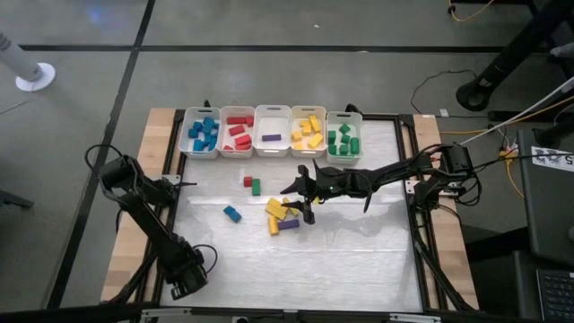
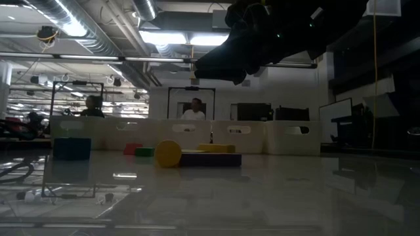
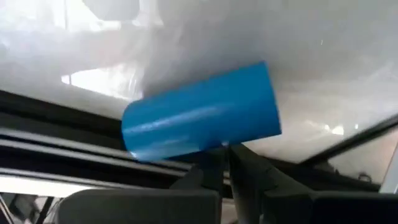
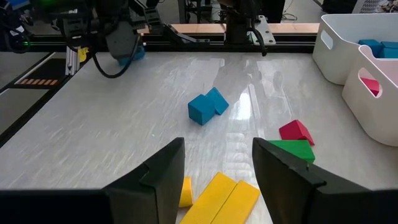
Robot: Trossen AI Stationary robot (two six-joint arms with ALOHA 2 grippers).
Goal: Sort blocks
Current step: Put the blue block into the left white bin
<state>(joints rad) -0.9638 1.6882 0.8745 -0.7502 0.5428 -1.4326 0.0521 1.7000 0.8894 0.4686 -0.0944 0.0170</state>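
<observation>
Here I see the left gripper point(image 3: 217, 158) by the surface's point(image 1: 359, 251) left edge, fingers closed beside a blue block point(image 3: 200, 112), while the right gripper point(image 4: 214, 165) hangs with fingers apart over the yellow blocks point(image 4: 227, 196) mid-surface.

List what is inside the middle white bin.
The middle bin holds one purple block lying near its front; the rest of its floor shows bare white. Nothing covers it from above. From table height its wall hides the contents.
</observation>
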